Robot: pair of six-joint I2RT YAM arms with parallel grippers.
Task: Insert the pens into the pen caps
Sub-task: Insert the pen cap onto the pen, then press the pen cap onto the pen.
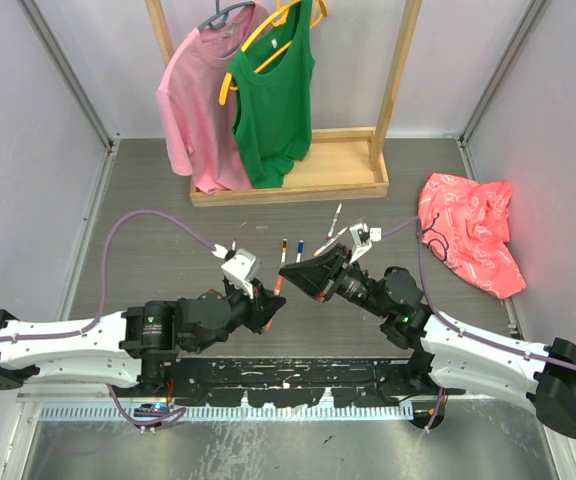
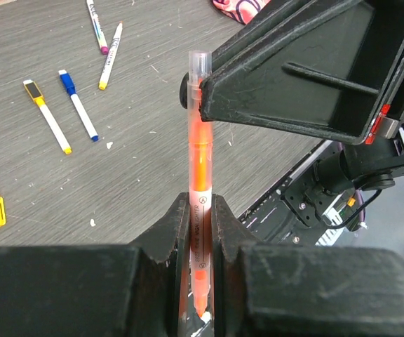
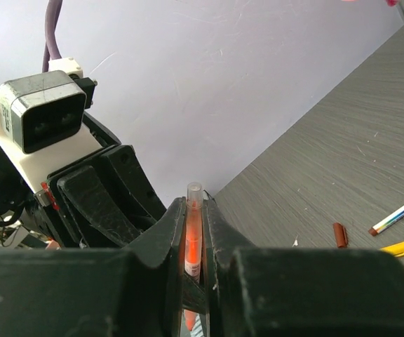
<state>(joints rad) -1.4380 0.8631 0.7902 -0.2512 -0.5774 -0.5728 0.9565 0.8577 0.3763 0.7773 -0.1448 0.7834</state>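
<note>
Left gripper (image 2: 200,210) clamps the slim orange pen (image 2: 200,161); right gripper (image 3: 193,210) pinches its translucent cap (image 2: 199,63), both arms angled inward, meeting over the grainy grey table (image 1: 168,200).

L arm (image 1: 63,340), white shell w/ black joints: stretched low from near-left base, forearm angled up-right, inward. R arm (image 1: 478,355), same build: reaches up-left from near-right base. Black two-finger L gripper (image 1: 268,303) & black two-finger R gripper (image 1: 294,272) meet tip-to-tip at centre, both raised. L jaws nearly closed, pinching lower barrel of slim orange marker pen (image 2: 200,161). R jaws nearly closed on same pen's clear top end. White-grey cam box (image 3: 44,116) sits atop L wrist.
</note>
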